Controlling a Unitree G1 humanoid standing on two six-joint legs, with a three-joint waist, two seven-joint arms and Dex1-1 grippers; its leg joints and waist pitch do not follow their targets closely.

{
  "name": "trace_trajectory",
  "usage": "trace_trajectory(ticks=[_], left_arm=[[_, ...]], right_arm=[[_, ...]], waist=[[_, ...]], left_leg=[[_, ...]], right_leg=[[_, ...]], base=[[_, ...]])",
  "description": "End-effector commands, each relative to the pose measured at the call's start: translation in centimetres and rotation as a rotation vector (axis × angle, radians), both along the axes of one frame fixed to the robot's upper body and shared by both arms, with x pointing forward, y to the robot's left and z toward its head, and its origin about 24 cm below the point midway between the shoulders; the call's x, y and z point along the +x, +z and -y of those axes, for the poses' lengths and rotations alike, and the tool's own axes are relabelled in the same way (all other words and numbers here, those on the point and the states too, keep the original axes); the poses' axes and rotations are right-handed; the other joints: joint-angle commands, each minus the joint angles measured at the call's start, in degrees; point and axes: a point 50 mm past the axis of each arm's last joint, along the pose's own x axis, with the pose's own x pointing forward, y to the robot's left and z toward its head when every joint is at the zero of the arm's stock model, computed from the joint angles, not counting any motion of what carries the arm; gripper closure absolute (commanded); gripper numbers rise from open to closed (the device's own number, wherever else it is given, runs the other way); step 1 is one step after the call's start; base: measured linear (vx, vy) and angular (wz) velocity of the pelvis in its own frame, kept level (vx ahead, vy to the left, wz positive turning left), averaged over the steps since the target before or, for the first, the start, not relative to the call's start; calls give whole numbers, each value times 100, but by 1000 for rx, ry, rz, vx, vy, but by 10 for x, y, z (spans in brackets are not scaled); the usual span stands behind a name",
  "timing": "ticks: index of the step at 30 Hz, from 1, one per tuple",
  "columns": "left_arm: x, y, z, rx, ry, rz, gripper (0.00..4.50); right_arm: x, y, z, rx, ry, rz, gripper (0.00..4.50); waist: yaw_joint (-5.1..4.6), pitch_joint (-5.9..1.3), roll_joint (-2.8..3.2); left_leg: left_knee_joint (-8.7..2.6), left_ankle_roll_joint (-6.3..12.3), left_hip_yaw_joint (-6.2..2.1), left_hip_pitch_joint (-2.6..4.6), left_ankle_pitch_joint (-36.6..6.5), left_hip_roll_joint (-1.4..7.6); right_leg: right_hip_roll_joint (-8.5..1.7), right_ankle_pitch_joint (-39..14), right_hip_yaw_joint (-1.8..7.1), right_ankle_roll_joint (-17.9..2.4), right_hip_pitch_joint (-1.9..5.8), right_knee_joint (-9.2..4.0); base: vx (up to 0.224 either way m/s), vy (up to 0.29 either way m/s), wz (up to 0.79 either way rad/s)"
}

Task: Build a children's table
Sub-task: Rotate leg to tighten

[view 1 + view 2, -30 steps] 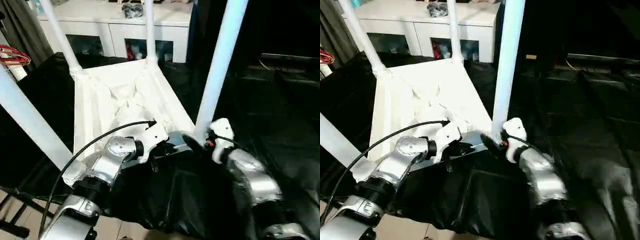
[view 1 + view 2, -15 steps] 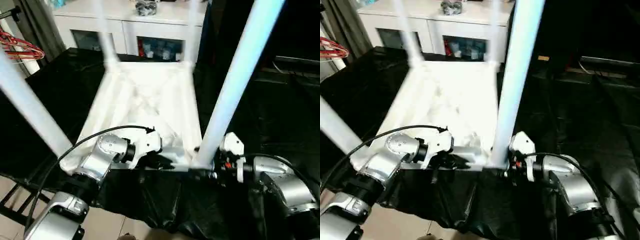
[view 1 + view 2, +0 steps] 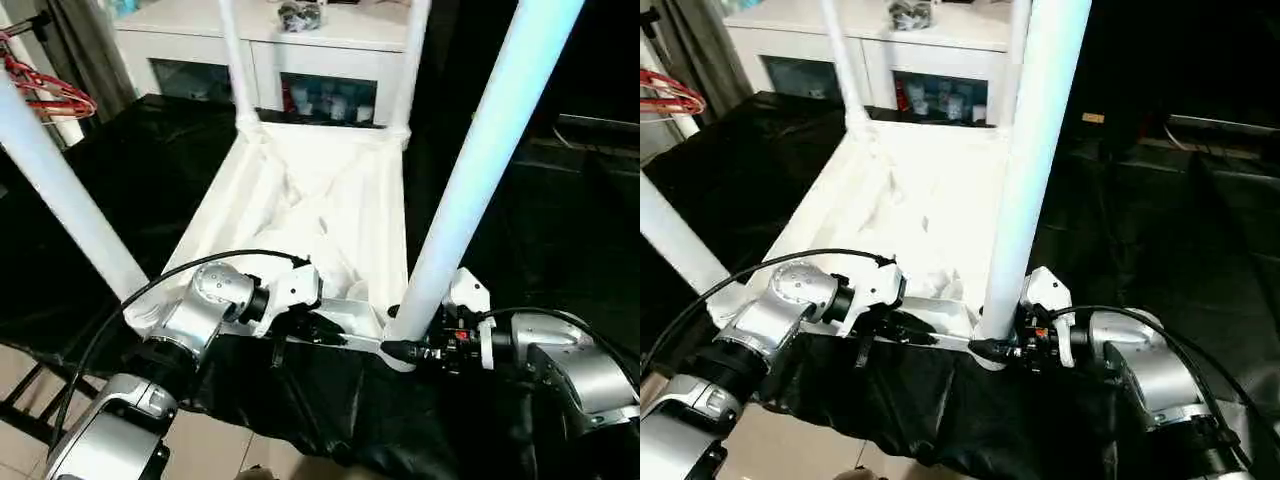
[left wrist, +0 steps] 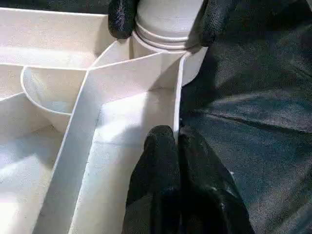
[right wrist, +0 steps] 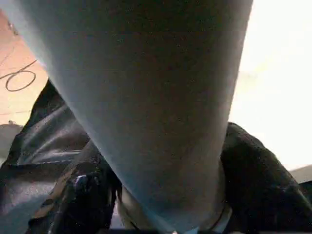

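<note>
The children's table lies upside down, its white ribbed top (image 3: 300, 190) on black cloth with four white legs standing up from the corners. My left gripper (image 3: 320, 328) is shut on the thin near rim of the top (image 4: 178, 97), close to the near right corner socket. My right gripper (image 3: 400, 350) reaches in from the right and is shut on the base of the near right leg (image 3: 480, 170), one black finger (image 4: 122, 19) on each side of its collar. That leg (image 5: 146, 97) rises between the right fingers (image 5: 73, 195). The near left leg (image 3: 60, 190) stands at the left.
A white cabinet with glass doors (image 3: 200, 40) stands behind the far legs (image 3: 232, 60). Red hangers (image 3: 50, 95) hang at the far left. The black cloth (image 3: 100, 180) drops off at the near edge, with floor (image 3: 220, 450) below. A black cable loops over my left forearm (image 3: 200, 262).
The camera has swung, so the whole picture has shifted. My right fingers have drawn in on the base of the near right leg. The left gripper keeps its hold on the rim.
</note>
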Motion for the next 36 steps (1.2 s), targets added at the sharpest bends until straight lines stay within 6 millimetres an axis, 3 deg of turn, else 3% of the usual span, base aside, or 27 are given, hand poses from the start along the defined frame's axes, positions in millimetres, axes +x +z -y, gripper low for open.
trace_trajectory(ticks=[1, 4, 5, 9, 13, 17, 18, 21, 22, 28, 33, 36], left_arm=[[14, 14, 3, -38, 104, 67, 450], [15, 13, 6, -52, 147, 76, 450], [16, 12, 10, -68, 188, 83, 450], [14, 7, 23, -107, 254, 89, 450], [9, 4, 38, -133, 289, 96, 450], [3, 2, 58, -153, 319, 113, 450], [2, 2, 61, -154, 324, 117, 450], [-2, 2, 69, -172, 321, 108, 450], [-3, 2, 70, -177, 316, 102, 450], [-2, 1, 63, -163, 318, 98, 450], [-2, 3, 49, -155, 279, 79, 450], [-1, 4, 41, -140, 244, 72, 450]], right_arm=[[-12, -7, -31, 81, 117, -31, 190], [-3, -11, -32, 83, 10, 4, 193], [7, -15, -33, 74, -111, 32, 194], [25, -28, -36, 18, -362, 45, 195], [32, -34, -45, 19, -478, 45, 196], [38, -40, -61, -5, -580, 60, 196], [39, -41, -63, -13, -591, 68, 196], [41, -41, -69, -5, -602, 83, 196], [41, -40, -70, -1, -603, 84, 162], [42, -38, -65, 12, -582, 90, 111], [30, -25, -56, 72, -371, 127, 111], [15, -18, -52, 115, -194, 103, 111]], waist=[[-13, -299, -88], [-34, -278, -84], [-60, -266, -107], [-235, -237, -96], [-314, -249, -111], [-337, -256, -102], [-364, -246, -97], [-377, -247, -91], [-376, -247, -93], [-384, -257, -81], [-328, -297, -90], [-258, -292, -95]], left_leg=[[-321, 364, -4, -3, -969, 131], [-344, 304, 0, -1, -1090, 130], [-366, 235, -10, -8, -1193, 120], [-442, -3, -57, -34, -1440, 99], [-413, 58, -34, -2, -1415, 92], [-402, 141, -25, -29, -1142, 95], [-414, 109, -30, -33, -1170, 76], [-404, 187, -19, -15, -1243, 75], [-405, 199, -19, -15, -1254, 75], [-406, 224, -15, -14, -1275, 75], [-336, 472, -5, -39, -881, 86], [-313, 647, 14, -31, -821, 91]], right_leg=[[-284, -672, 215, -1188, 304, -393], [-298, -925, 214, -1165, 279, -424], [-308, -1199, 208, -1097, 291, -448], [-316, -1978, 187, -829, 302, -516], [-296, -1786, 214, -856, 275, -531], [-295, -1373, 217, -948, 284, -485], [-286, -1505, 198, -916, 296, -499], [-276, -1601, 217, -868, 275, -524], [-272, -1602, 218, -859, 273, -526], [-263, -1548, 221, -850, 267, -526], [-257, -587, 222, -1060, 315, -427], [-252, -464, 219, -1133, 312, -421]], base=[[0, 0, 0], [0, 0, 0], [0, 0, 0], [0, 0, 0], [0, 0, 0], [0, 0, 0], [0, 0, 0], [0, 0, 0], [0, 0, 0], [0, 0, 0], [0, 0, 0], [0, 0, 0]])
